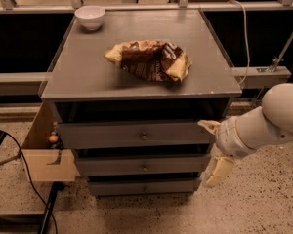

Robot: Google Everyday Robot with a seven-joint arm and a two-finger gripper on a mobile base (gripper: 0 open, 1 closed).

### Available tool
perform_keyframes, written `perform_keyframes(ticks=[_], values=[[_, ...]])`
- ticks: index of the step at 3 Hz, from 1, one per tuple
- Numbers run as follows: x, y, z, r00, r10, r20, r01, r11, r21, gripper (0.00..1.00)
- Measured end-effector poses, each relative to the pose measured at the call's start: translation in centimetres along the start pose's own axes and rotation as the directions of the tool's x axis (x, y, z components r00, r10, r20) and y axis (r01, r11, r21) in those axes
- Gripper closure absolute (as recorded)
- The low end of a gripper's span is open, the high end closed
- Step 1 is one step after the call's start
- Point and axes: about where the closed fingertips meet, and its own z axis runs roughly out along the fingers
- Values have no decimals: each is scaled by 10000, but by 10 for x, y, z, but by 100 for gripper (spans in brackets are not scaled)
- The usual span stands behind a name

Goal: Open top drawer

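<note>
- My arm (271,116) comes in low from the right, its white forearm pointing left toward the drawer fronts.
- My gripper (205,153) stands at the right edge of the drawer stack. The fingers (219,169) are spread wide, one above the other, and hold nothing.
- The upper fingertip lies at the right end of the top drawer (107,134). The lower one hangs down beside the middle drawer. I cannot tell whether either touches wood.
- The top drawer is the widest grey front, directly under the table (78,77), with a dark gap above it. Its knob (144,136) sits mid-front, well left of my gripper.
- Two narrower drawers (117,166) sit below it.
- A wooden box (41,162) stands just left of the stack.
- On the table, a crumpled snack bag (149,60) lies mid-top.
- A white bowl (90,17) sits upright at the far left corner.
</note>
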Motion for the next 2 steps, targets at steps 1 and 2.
perform_keyframes(ticks=[1, 2], values=[[0, -12, 15, 9996, -263, -83, 263, 9997, 30, 0], [2, -27, 29, 9968, -650, -456, 656, 9978, 124, 0]])
